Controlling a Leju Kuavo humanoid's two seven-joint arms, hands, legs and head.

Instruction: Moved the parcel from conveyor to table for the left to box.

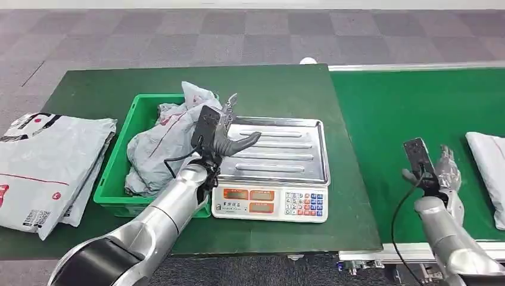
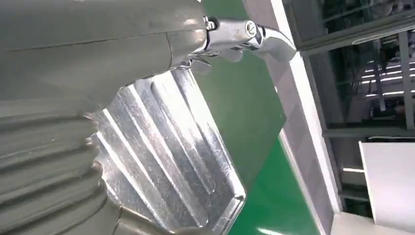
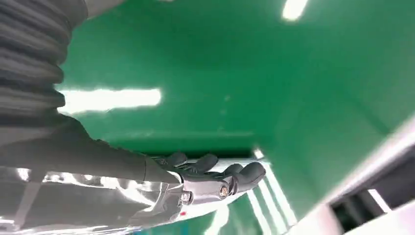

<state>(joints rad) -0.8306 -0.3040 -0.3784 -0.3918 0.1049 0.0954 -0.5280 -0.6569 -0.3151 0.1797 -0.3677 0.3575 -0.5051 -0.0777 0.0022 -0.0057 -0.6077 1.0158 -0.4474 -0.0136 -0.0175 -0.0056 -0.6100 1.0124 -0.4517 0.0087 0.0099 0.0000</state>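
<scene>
Right hand (image 1: 443, 170) hovers released over the green conveyor belt (image 1: 393, 119), fingers apart, holding nothing. White plastic parcel (image 1: 488, 167) lies on the belt just right of it, untouched. Left hand (image 1: 229, 134) is released too, above the ribbed steel tray of the weighing scale (image 1: 286, 152), beside the green plastic crate (image 1: 116, 173) of bagged parcels. Step: reach, I judge. Next: right hand goes right, grips the parcel, carries it to the green bench (image 1: 274, 80).
</scene>
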